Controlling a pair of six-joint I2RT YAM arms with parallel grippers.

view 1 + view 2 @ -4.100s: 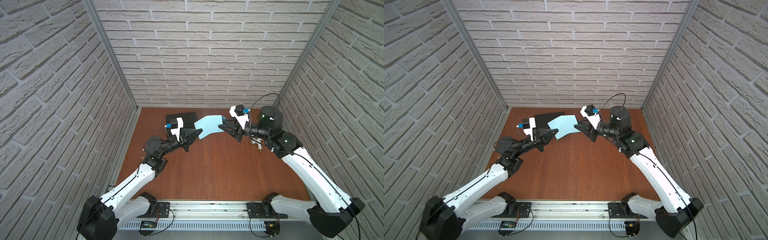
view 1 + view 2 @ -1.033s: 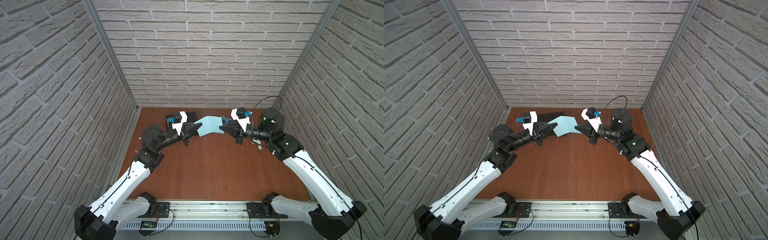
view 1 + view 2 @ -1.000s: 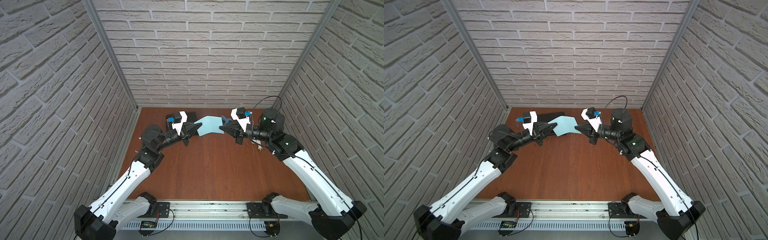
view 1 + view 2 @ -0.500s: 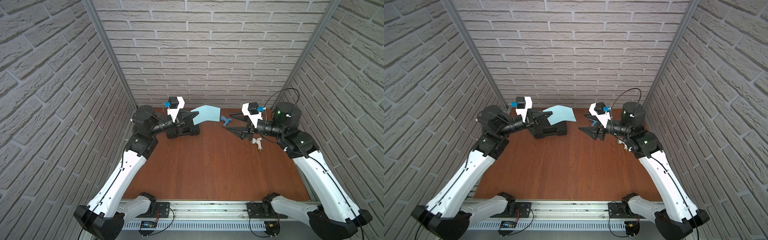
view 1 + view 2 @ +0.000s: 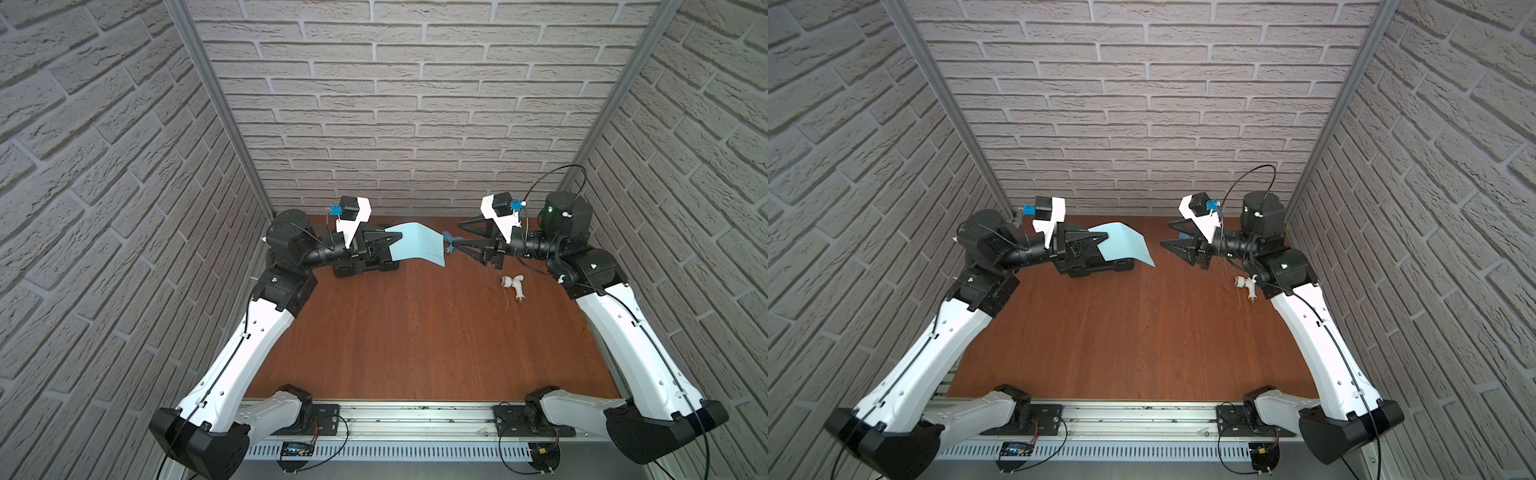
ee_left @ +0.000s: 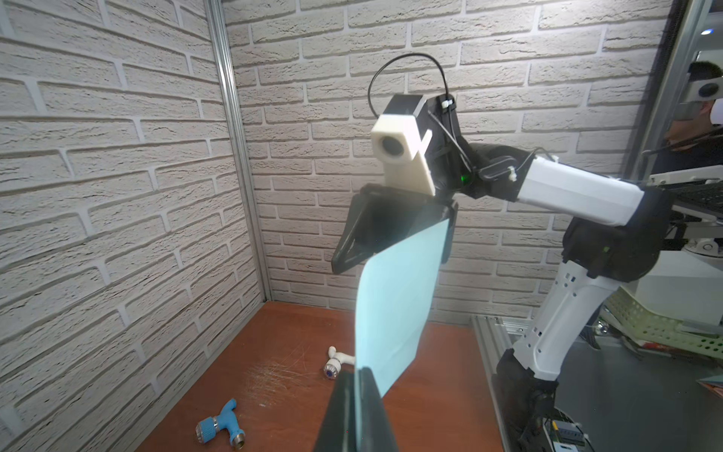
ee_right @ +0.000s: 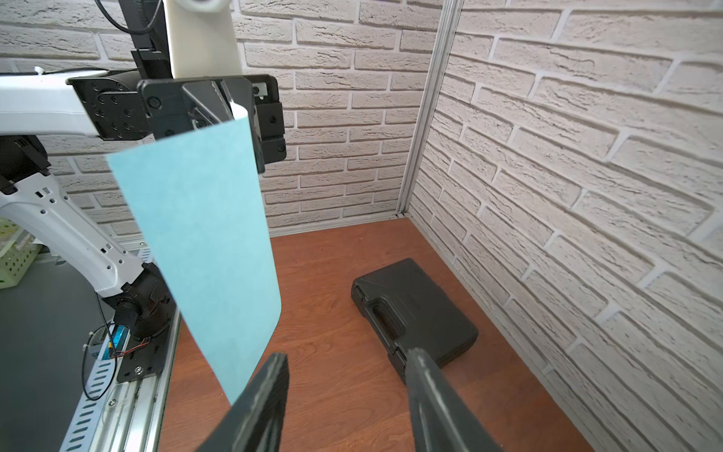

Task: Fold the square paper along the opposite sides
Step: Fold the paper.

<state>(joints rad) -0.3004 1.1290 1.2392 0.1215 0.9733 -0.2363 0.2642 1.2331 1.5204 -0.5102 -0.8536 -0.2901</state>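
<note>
Up in the air, over the far end of the brown table (image 5: 415, 332), hangs the square paper (image 5: 415, 245). It is light blue, thin and plain, with nothing drawn on it. It is not flat: it bends in a soft curve, and its loose side droops down. The left gripper (image 6: 357, 377) has its jaws pressed together on one edge of the paper and holds it up. The right gripper (image 7: 348, 356) has its jaws spread wide, close to the loose side but not touching it. A black case (image 7: 414, 309) lies on the table, under the left gripper.
</note>
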